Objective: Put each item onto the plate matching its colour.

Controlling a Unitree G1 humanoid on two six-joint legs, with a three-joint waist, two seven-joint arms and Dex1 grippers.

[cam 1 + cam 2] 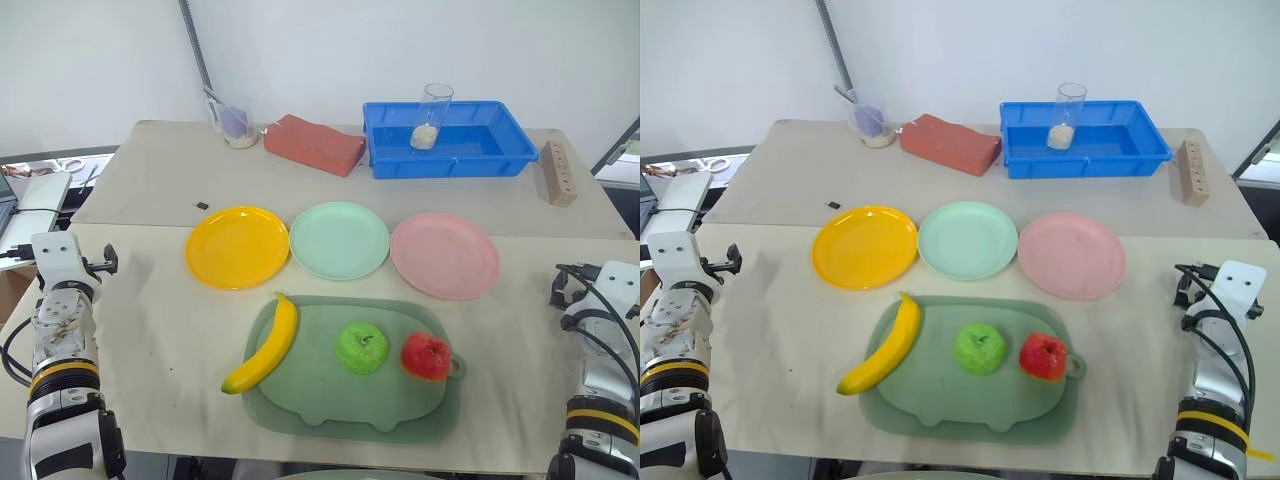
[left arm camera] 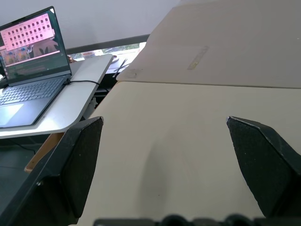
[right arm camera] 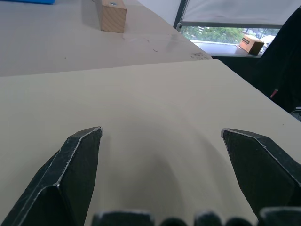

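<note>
Three toy fruits lie on a dull-green tray (image 1: 320, 385) near the table's front edge: a yellow banana (image 1: 265, 345) hanging over its left rim, a green apple (image 1: 362, 348) in the middle, and a red apple (image 1: 426, 356) at the right by the handle loop. Behind the tray stand three bare plates in a row: yellow (image 1: 237, 247), mint green (image 1: 339, 240), pink (image 1: 444, 255). My left gripper (image 2: 164, 120) is open over bare table at the far left. My right gripper (image 3: 161, 131) is open over bare table at the far right. Neither holds anything.
At the back stands a blue bin (image 1: 450, 166) with a glass cup of grains (image 1: 430, 117) in it, a red block (image 1: 313, 143) to its left, a small cup (image 1: 235, 125) further left, and a wooden block (image 1: 558, 172) at the right. A laptop (image 2: 28, 84) sits on a side table beyond the left edge.
</note>
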